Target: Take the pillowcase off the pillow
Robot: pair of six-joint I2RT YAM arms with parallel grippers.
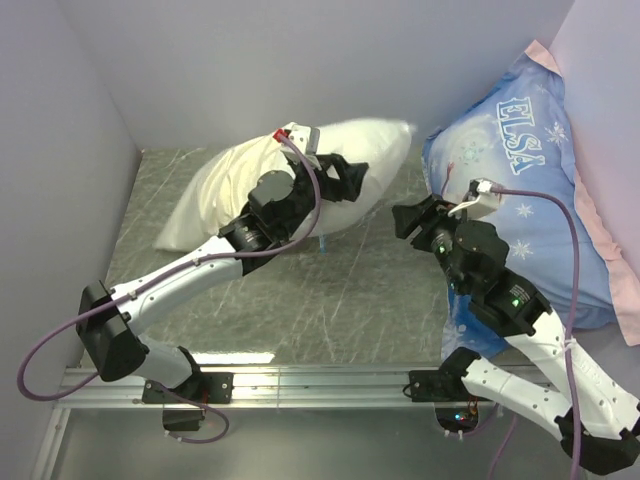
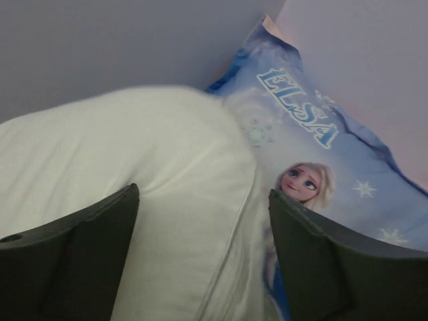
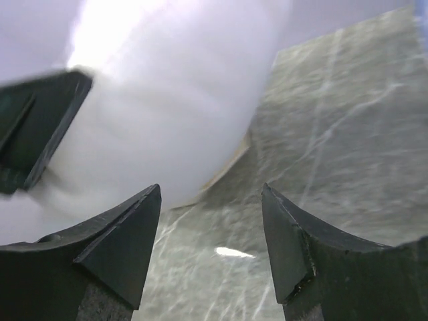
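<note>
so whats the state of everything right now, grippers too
pillowcase: wrinkled, partly on, covering the pillow's left end
pillow: right end raised off the table, bare and blurred
left gripper: open, close over the pillow
right gripper: open, empty, above the table
elsa pillow: propped against the right wall

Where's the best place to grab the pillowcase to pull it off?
Probably the floppy left-end corner of the pillowcase, approached from the left: it tapers flat onto the table there, while the white pillow bulges out of its right end.
</note>
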